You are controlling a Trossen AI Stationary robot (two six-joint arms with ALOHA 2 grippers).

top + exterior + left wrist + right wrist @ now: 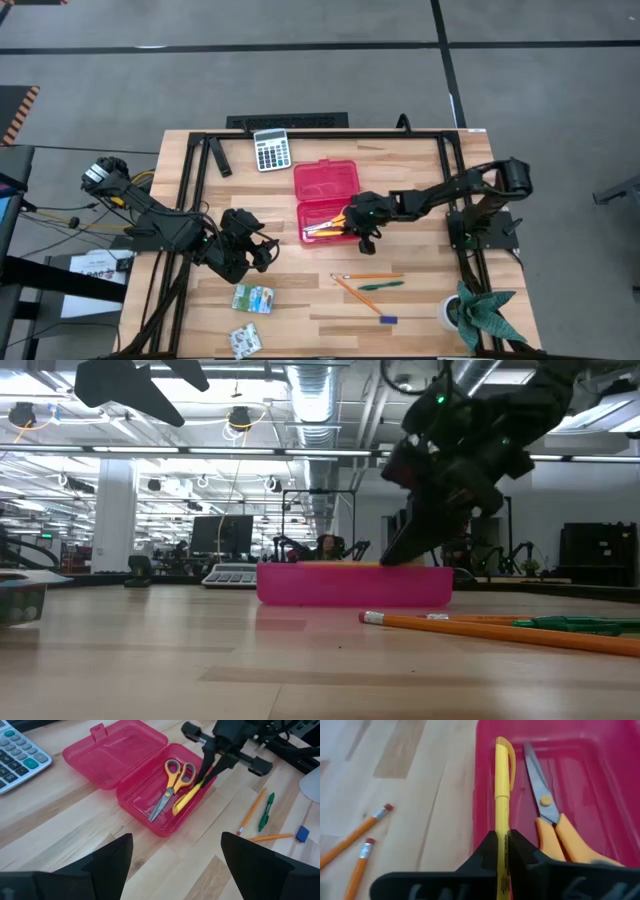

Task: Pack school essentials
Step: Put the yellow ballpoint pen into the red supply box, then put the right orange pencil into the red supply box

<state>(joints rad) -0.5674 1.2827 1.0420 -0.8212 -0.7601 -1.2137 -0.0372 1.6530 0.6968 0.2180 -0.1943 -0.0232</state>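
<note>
I am holding the right gripper (365, 232) over the open red case (322, 198), and its fingers are clamping a yellow pen (503, 795) whose capped end is angling down into the case's lower tray. Just beside the pen, the yellow-handled scissors (172, 782) are lying flat inside that same tray, blades pointing toward the desk's left side. The case is sitting near the middle of the desk (300, 300), its lid opened flat toward the back edge, with the grey calculator (271, 150) near the back edge to its left.

Toward the front right, two orange pencils (362, 284) and a green pen (382, 285) are lying together on the wood, and a small blue piece (387, 319) is resting nearer the front edge. I am parking the left gripper (262, 250) left of the case, its fingers spread wide and holding nothing. Two printed packets (252, 297) are lying near the front left.
</note>
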